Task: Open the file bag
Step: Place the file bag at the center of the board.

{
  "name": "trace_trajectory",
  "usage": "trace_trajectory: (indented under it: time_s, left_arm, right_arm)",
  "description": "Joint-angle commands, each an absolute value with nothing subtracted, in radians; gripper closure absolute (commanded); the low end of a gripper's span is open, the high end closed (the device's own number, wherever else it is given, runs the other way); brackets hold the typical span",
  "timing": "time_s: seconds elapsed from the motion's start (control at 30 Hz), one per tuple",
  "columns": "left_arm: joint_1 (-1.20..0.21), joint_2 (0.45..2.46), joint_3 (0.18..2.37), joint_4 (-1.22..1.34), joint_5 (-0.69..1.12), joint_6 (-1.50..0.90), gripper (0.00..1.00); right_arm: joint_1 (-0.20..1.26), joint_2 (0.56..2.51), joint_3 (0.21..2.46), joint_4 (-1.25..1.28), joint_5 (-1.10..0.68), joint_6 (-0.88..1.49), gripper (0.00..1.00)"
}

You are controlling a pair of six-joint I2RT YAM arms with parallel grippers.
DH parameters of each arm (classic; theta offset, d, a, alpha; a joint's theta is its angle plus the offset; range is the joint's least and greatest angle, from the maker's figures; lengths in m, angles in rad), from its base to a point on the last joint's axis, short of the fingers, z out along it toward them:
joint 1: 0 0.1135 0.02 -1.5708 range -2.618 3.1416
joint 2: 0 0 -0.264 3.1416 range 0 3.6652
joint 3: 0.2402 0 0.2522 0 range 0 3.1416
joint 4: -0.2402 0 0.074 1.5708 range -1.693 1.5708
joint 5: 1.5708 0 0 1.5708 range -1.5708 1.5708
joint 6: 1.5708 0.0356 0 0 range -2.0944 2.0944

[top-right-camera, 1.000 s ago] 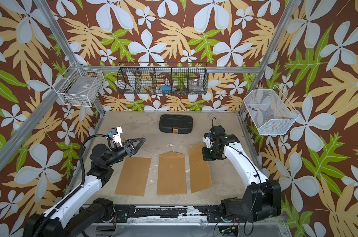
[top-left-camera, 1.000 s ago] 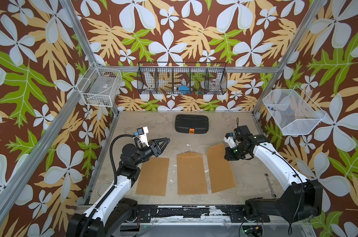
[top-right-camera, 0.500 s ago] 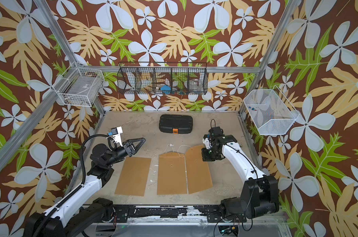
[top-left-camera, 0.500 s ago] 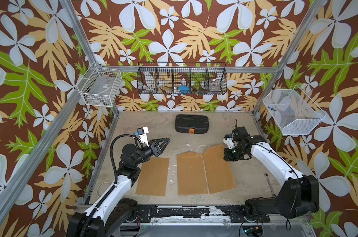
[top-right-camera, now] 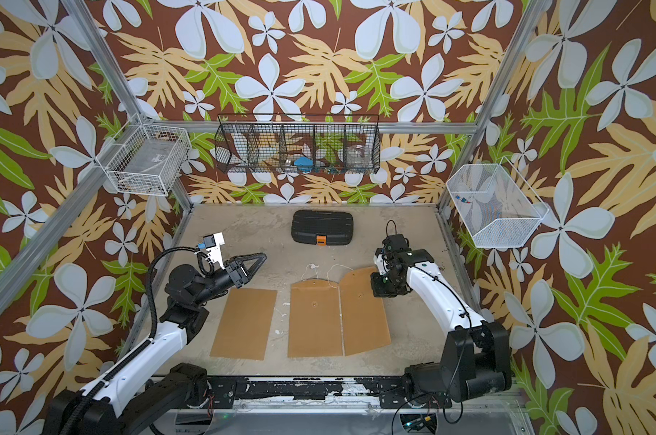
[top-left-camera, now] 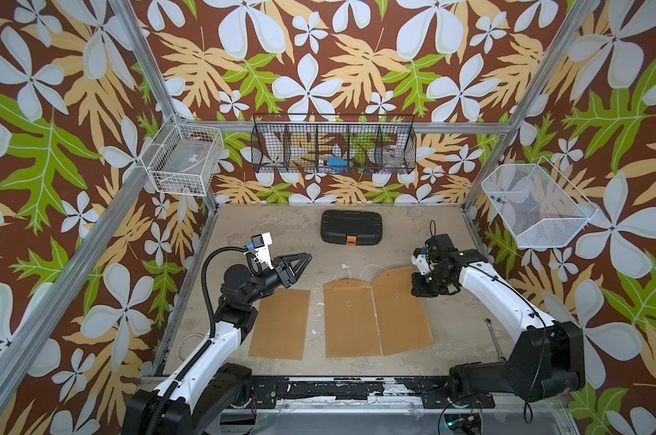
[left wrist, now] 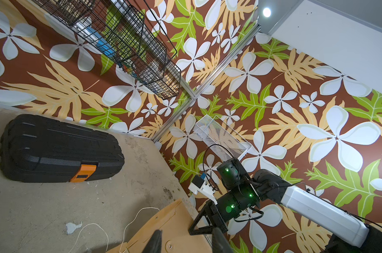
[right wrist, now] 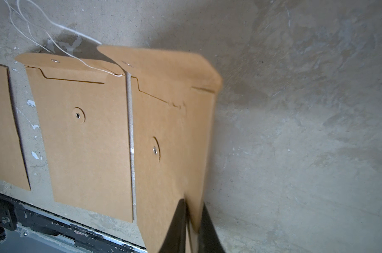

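Observation:
Three brown file bags lie side by side on the table. The right file bag [top-left-camera: 398, 312] [right wrist: 170, 131] has its flap open towards the back and its outer edge lifted off the table. My right gripper [top-left-camera: 420, 293] [right wrist: 193, 203] points down at that edge, starting to open with the card still between its fingers. The middle file bag [top-left-camera: 349, 324] [right wrist: 84, 135] lies flat with a loose white string [top-left-camera: 371, 268] at its flap. The left file bag [top-left-camera: 279, 324] shows a plain face. My left gripper [top-left-camera: 305, 258] [left wrist: 186, 243] hovers open and holds nothing, above the table behind the left bag.
A black toolbox [top-left-camera: 352, 228] with an orange latch sits at the back. Wire baskets hang on the back wall [top-left-camera: 334, 148], the left wall [top-left-camera: 183, 162] and the right wall [top-left-camera: 533, 205]. A thin metal tool [top-left-camera: 493, 335] lies on the table beside the right arm.
The right gripper has drawn the right file bag leftward until it lies against the middle one. The left arm has not moved.

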State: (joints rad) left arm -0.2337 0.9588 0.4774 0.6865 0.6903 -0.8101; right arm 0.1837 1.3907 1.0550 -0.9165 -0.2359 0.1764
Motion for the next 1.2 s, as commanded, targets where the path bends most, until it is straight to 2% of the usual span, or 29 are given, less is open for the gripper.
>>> trace_trajectory:
  time_s: [0.0, 0.37, 1.17]
  left_arm:
    - [-0.233, 0.956, 0.476, 0.718, 0.704, -0.808, 0.59]
    - [-0.233, 0.951, 0.474, 0.725, 0.710, -0.811, 0.59]
    - [-0.233, 0.951, 0.471, 0.731, 0.712, -0.816, 0.58]
  right_arm:
    - [0.184, 1.384, 1.052, -0.922, -0.206, 0.174, 0.85]
    - [0.183, 1.385, 1.068, -0.940, -0.167, 0.181, 0.76]
    - [0.175, 1.363, 1.070, -0.954, -0.121, 0.202, 0.73]
